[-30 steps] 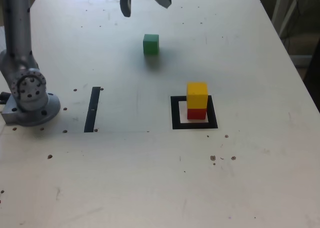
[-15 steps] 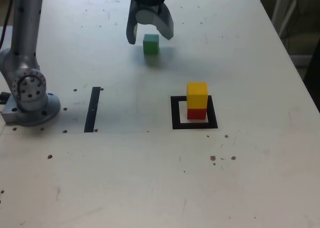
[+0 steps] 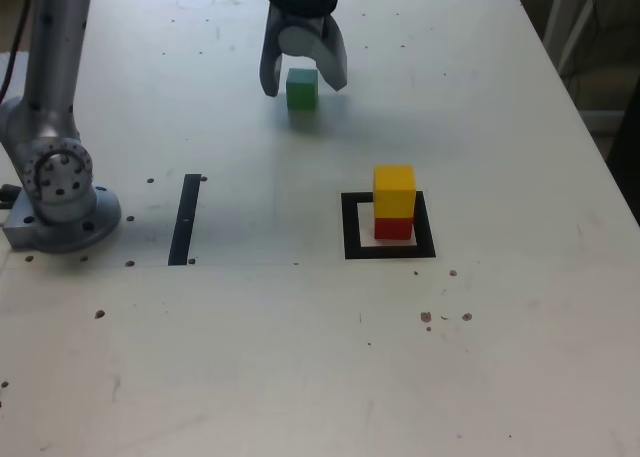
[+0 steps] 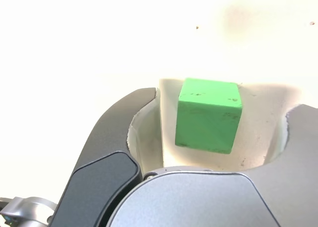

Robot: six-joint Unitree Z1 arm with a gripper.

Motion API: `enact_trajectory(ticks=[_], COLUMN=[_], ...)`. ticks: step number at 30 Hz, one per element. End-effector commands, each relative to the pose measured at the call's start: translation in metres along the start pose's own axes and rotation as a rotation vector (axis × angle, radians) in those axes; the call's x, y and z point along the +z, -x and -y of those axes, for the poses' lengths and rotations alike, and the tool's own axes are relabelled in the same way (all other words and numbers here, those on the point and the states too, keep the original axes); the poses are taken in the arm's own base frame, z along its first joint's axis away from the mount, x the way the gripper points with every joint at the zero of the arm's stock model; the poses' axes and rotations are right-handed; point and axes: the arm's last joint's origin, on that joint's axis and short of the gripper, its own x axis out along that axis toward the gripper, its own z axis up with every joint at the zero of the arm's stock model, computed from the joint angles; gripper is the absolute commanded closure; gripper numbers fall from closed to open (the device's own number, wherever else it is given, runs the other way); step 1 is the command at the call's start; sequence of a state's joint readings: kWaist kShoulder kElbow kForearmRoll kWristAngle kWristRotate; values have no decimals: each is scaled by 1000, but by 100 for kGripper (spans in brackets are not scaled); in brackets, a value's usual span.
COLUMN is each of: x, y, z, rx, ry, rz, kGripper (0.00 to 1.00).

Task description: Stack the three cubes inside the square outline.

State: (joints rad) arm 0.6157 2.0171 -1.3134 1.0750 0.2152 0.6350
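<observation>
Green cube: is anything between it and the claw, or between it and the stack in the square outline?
Nothing visible. The small green cube sits between the open claw jaws; bare table separates it from the yellow-on-red stack.

The gripper (image 3: 303, 78) came down from the table's far edge, at 12 o'clock in the exterior view, and settled around the green cube (image 3: 302, 88). A second earlier it hung above and clear of the cube, toward 11 o'clock. Its jaws then drew closer together, one at the cube's 9 o'clock and one at its 3 o'clock, gaps remaining on both sides.
</observation>
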Motion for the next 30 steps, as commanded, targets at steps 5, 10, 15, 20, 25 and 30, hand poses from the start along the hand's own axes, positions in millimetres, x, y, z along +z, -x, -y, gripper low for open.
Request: enact_trajectory(ticks=[5,10,15,20,25,30], x=[-1,-1,0,2,1,0], y=[-5,-8,-12,-11,-11,-2], z=[-6,-7,-6,-7,-6,-6], rx=[-36,-55,-68,-72,-93,-97], ry=[-5,-9,-10,-10,-16,-13], rz=[14,19,18,24,29,28], kGripper=[23,34,50,60,66,69])
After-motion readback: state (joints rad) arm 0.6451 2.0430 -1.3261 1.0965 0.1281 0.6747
